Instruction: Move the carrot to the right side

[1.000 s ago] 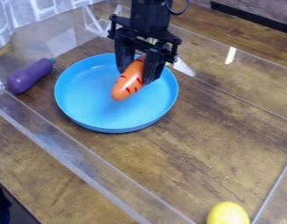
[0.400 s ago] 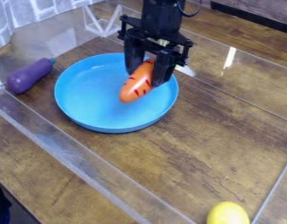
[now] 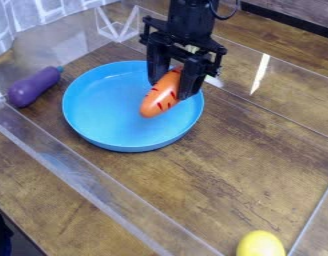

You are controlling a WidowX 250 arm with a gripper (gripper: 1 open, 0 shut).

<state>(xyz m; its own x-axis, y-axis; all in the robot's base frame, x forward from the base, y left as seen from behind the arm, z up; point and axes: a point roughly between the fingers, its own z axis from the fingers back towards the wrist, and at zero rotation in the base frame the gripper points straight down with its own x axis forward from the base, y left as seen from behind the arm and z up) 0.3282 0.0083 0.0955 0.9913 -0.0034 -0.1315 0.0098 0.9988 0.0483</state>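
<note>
While the black gripper (image 3: 178, 78) points straight down over the blue plate (image 3: 97, 124), the surroundings are sparse: a purple eggplant (image 3: 33, 85) lies left of the plate on the wooden table (image 3: 247, 160), just apart from its rim, and a yellow round fruit (image 3: 260, 244) sits at the bottom edge on the right, well apart from everything else. Clear plastic sheeting covers part of the tabletop and gives glare. Nothing stands on the table to the plate's right. The carrot (image 3: 160, 95) is clamped between the closed jaws, held by its upper end, with the orange body slanting down and to the left below the fingertips. It hangs over the plate's right part, inside the rim; whether it touches the plate cannot be told. No labels or writing can be read.
</note>
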